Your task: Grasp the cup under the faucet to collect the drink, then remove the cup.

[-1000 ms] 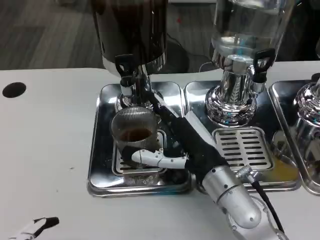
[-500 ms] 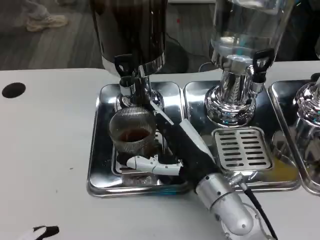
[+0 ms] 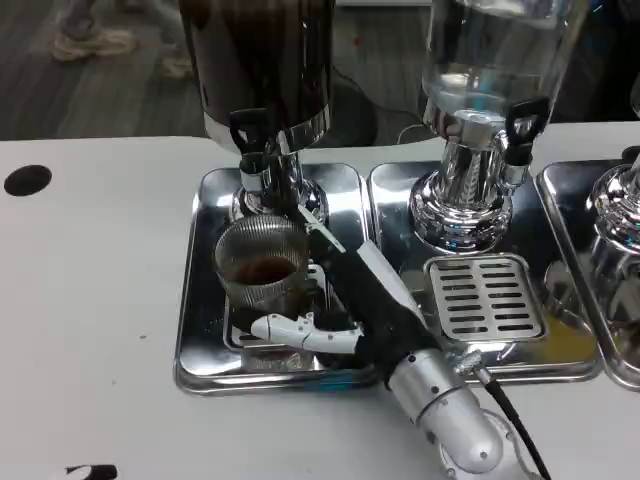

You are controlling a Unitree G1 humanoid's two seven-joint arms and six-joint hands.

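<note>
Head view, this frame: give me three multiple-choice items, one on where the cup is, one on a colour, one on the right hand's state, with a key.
1. Where does the cup stand?
A. Under the faucet of the dark dispenser
B. On the bare white table
C. Under the clear dispenser

2. What colour is the drink in the cup?
A. Clear
B. Dark brown
C. Green

3. What is the right hand doing?
A. Lying flat on the table
B. Turning the faucet lever
C. Wrapped round the cup

Key: 1 A, the cup sits on the left tray just below that faucet. 2 B, a brown pool shows inside the glass. 3 C, its fingers curve round the cup's base and side.
</note>
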